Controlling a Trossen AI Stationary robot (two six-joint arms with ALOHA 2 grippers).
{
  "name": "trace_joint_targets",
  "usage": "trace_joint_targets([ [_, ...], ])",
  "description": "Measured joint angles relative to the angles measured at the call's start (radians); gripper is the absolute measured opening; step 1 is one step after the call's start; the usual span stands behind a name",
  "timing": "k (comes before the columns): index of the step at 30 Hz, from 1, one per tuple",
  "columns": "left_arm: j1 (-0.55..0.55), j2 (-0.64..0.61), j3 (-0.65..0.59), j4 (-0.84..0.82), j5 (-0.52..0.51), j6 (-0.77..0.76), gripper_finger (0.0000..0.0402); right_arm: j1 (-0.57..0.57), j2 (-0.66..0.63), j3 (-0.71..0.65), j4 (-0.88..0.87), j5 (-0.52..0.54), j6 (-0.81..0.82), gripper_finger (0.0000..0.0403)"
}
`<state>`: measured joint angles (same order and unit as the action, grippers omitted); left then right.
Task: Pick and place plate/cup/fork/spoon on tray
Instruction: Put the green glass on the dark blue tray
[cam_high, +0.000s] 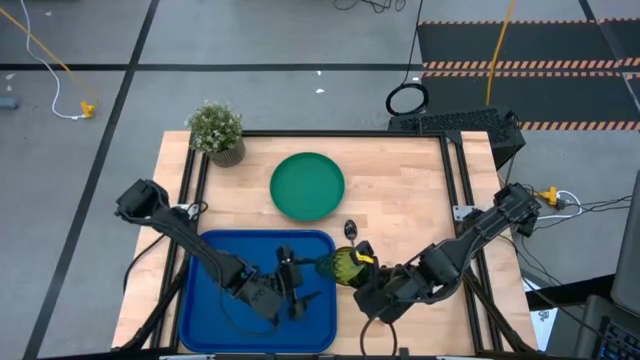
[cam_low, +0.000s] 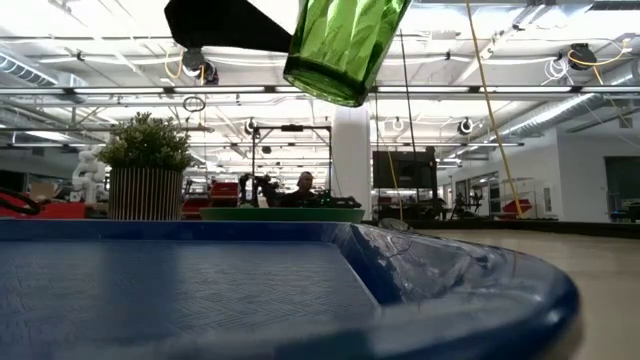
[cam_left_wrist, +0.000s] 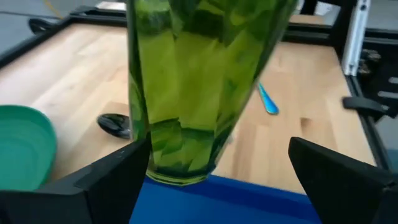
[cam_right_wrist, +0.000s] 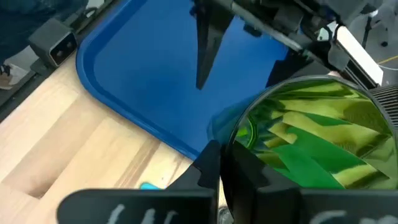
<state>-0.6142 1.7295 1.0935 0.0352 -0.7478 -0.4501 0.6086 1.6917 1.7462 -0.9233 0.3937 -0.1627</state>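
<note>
The olive-green cup (cam_high: 343, 266) hangs tilted in the air over the blue tray's right rim (cam_high: 333, 270), in my shut right gripper (cam_high: 356, 270). In the low view the cup (cam_low: 345, 45) is well above the tray (cam_low: 300, 290). My left gripper (cam_high: 298, 283) is open above the tray. Its fingers stand on either side of the cup's base (cam_left_wrist: 180, 168), and they look apart from it. The green plate (cam_high: 307, 185) lies flat on the table beyond the tray. The spoon (cam_high: 350, 231) lies between plate and cup. A slim light-blue piece (cam_left_wrist: 268, 100), likely the fork, lies on the wood. My right gripper holds the cup by its upper wall near the open rim (cam_right_wrist: 249, 146), coming from the table's right side. One dark finger (cam_right_wrist: 233, 174) lies against the outside of the wall, and the other finger is inside the open rim. The cup is lifted clear and tilted, its base (cam_low: 328, 88) lowest.
A small potted plant (cam_high: 217, 131) stands at the table's far left corner. The left arm lies across the tray (cam_right_wrist: 143, 68). Bare wood shows right of the plate and at the table's far right.
</note>
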Motion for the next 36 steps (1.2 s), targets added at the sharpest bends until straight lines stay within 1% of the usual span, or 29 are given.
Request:
trace_joint_targets([
  [7,-0.001,-0.01,-0.001,0.0,-0.044,0.056,0.0388,0.002,0.0,0.0,0.034,-0.001,-0.012,0.0004],
  [9,-0.007,-0.024,-0.001,0.027,-0.065,0.08,0.0388,0.002,0.0,0.0,0.035,-0.001,-0.013,0.0004],
  [12,-0.017,-0.039,-0.001,0.055,-0.068,0.123,0.0388,0.002,0.0,0.0,0.043,-0.001,-0.013,0.0004],
  [19,-0.015,-0.037,-0.001,0.046,-0.012,0.13,0.0388,0.002,0.0,0.0,0.11,-0.002,-0.046,0.0004],
  [23,-0.016,-0.037,-0.001,0.045,-0.001,0.136,0.0388,0.002,0.0,0.0,0.133,-0.004,-0.06,0.0004],
  [26,-0.015,-0.037,-0.003,0.042,0.039,0.15,0.0388,0.002,-0.001,0.0,0.143,-0.007,-0.066,0.0004],
  [30,-0.016,-0.037,-0.005,0.036,0.048,0.159,0.0387,0.0,-0.011,0.0,0.167,-0.009,-0.069,0.0004],
  [33,-0.016,-0.037,-0.005,0.035,0.048,0.172,0.0375,0.001,-0.023,0.0,0.178,-0.009,-0.07,0.0004],
  [36,-0.016,-0.037,-0.005,0.035,0.048,0.187,0.0346,0.001,-0.032,0.0,0.184,-0.011,-0.065,0.0004],
])
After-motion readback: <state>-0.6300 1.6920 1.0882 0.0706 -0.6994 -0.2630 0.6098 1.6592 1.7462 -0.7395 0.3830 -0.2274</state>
